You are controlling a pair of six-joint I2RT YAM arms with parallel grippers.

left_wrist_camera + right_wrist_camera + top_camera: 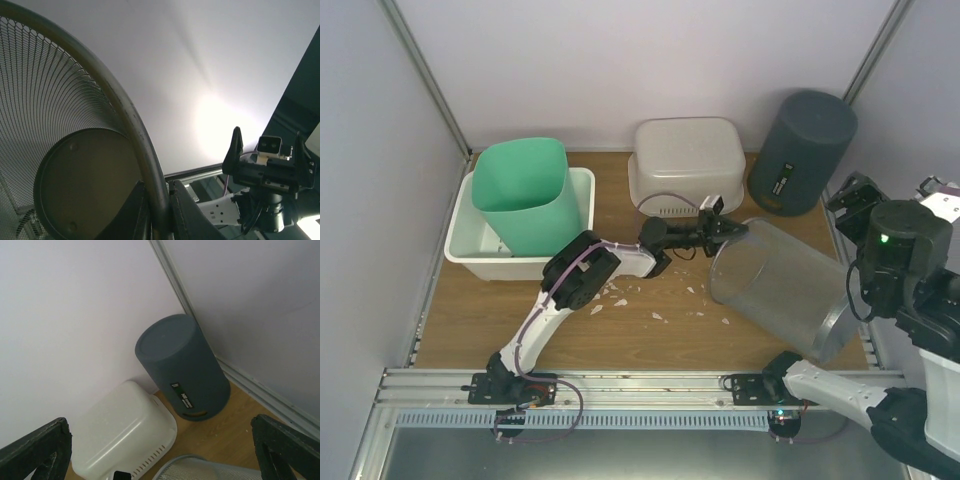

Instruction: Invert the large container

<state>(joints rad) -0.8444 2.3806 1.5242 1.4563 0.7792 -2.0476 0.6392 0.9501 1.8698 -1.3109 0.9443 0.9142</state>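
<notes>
The large container is a silver wire-mesh bin [780,285]. It leans on its side at the right of the wooden table, its mouth to the left and its solid base at the lower right. My left gripper [728,230] is shut on the bin's mouth rim. In the left wrist view the fingers [192,217] clamp the metal rim [131,117], one inside and one outside, and the base disc [85,185] shows inside. My right gripper [890,192] is open and empty, raised at the right above the bin. The bin's edge shows low in the right wrist view [220,471].
A green bin [525,190] stands in a white tray [470,255] at the back left. An upturned white tub [685,160] and an upturned dark grey bin [805,150] stand against the back wall. White scraps [655,305] lie on the table's middle.
</notes>
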